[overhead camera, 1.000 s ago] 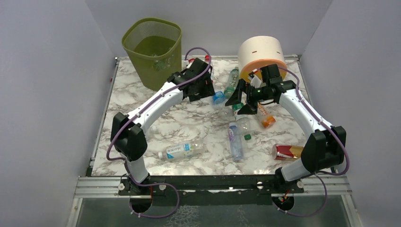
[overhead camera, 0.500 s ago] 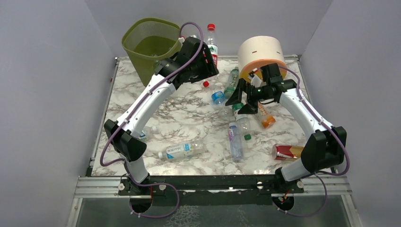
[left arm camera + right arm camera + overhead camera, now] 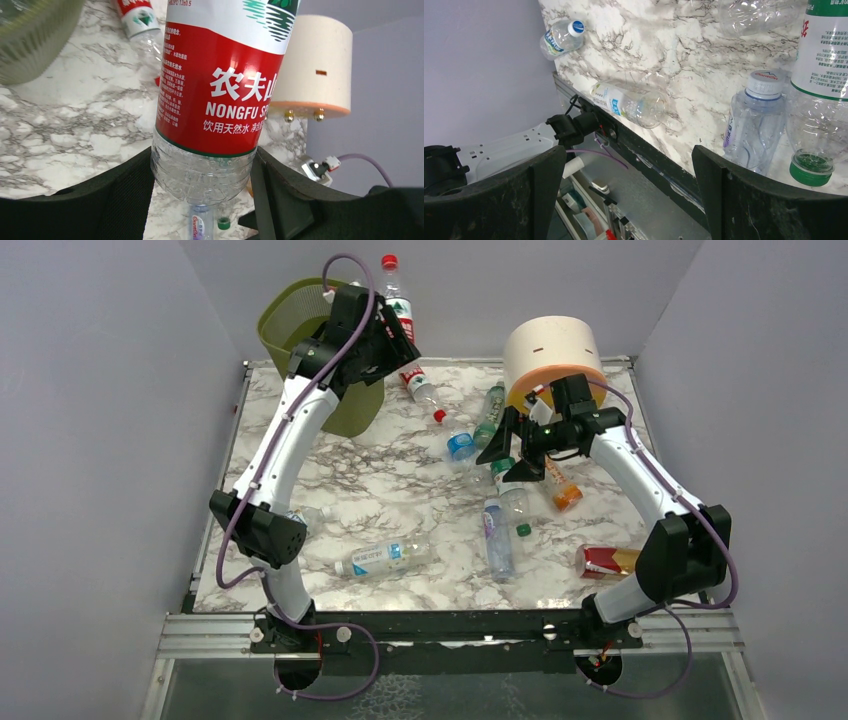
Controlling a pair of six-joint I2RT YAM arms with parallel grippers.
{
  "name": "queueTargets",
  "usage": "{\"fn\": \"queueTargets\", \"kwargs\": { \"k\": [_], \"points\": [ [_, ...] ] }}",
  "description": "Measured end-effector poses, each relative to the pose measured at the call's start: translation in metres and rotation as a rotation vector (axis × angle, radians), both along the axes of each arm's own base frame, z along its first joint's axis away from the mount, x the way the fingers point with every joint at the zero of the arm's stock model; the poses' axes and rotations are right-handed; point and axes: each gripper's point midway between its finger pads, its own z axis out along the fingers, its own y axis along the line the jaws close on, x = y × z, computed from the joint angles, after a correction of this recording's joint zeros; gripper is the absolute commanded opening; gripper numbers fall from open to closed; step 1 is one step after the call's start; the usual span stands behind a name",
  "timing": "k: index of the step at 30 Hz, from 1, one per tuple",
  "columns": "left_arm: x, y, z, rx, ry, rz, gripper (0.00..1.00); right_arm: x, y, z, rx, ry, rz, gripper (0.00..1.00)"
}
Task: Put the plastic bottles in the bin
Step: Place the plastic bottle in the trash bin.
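Note:
My left gripper (image 3: 392, 336) is raised beside the rim of the olive-green mesh bin (image 3: 290, 325) and shut on the base of a clear bottle with a red label (image 3: 398, 298), its red cap pointing up. In the left wrist view that red-label bottle (image 3: 220, 100) fills the gap between the black fingers of the left gripper (image 3: 202, 180), and the bin (image 3: 35, 40) is at the top left. My right gripper (image 3: 508, 457) hangs open over the table's middle right, above a green-capped bottle (image 3: 515, 505) and a purple-label bottle (image 3: 497, 535). Nothing sits in the right gripper (image 3: 629, 190).
A cream cylinder (image 3: 552, 355) stands at the back right. More bottles lie about: a red-label one (image 3: 420, 385), a blue-capped one (image 3: 461, 446), an orange-filled one (image 3: 562, 488), a blue-label one (image 3: 385, 558). A red can-like item (image 3: 605, 560) lies near the right arm's base.
My left arm has lifted the red-label bottle off the table and carried it up and left to the bin's rim. The right arm has stayed still.

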Motion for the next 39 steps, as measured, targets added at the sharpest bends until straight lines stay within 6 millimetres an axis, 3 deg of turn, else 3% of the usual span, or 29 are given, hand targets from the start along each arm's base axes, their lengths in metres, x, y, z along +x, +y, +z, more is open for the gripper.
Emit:
{"fn": "queueTargets", "kwargs": {
  "k": [9,15,26,30,39],
  "points": [
    [0.030,0.071,0.017,-0.022,-0.029,0.136,0.63,0.001,0.000,-0.002,-0.001,0.005,0.000,1.00],
    [0.039,0.085,0.025,-0.036,-0.047,0.162,0.63,0.001,0.000,-0.002,-0.001,0.005,0.000,1.00],
    [0.063,0.124,0.001,-0.003,-0.007,0.228,0.63,0.001,0.000,-0.002,-0.002,0.005,0.000,1.00],
    [0.068,0.138,0.002,0.007,-0.015,0.249,0.63,0.001,0.000,-0.002,-0.002,0.005,0.000,1.00],
    [0.075,0.148,0.000,0.028,-0.028,0.253,0.64,0.001,0.000,-0.005,-0.004,0.013,0.001,1.00]
  ]
}}
